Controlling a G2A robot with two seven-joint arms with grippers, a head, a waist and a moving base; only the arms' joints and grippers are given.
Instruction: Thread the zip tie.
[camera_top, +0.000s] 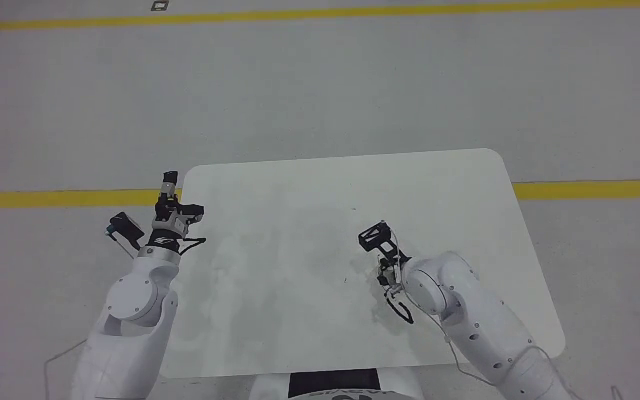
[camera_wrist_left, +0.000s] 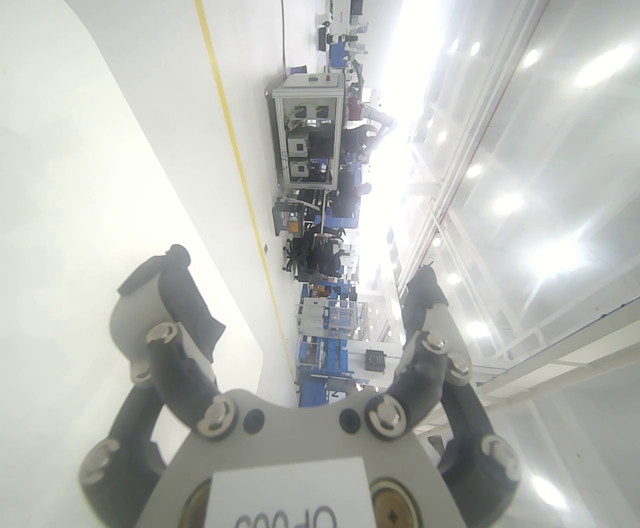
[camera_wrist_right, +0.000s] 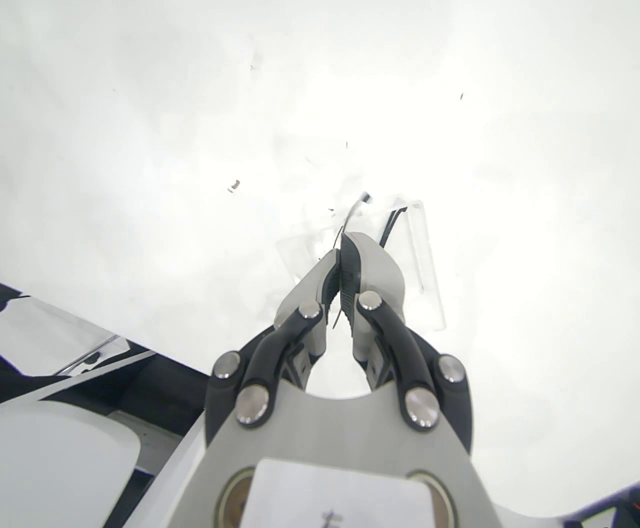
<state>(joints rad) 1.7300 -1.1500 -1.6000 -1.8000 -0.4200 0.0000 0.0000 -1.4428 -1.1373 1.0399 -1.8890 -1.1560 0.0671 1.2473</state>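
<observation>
Wht table (camera_top: 330, 200), blk zip tie (camera_wrist_right: 354, 210)

zip tie (camera_wrist_right: 354, 210) in right gripper (camera_wrist_right: 341, 252)

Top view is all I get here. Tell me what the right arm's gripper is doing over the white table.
Observer: The right gripper is shut on a thin dark zip tie strip, which sticks out past its fingertips.
Operator: Say what is near that tip.
Observer: A clear flat plastic piece lies on the white table just beyond the fingertips.
Operator: Now report the left gripper.
Observer: The left gripper is open and holds nothing, beside the table's edge.
</observation>
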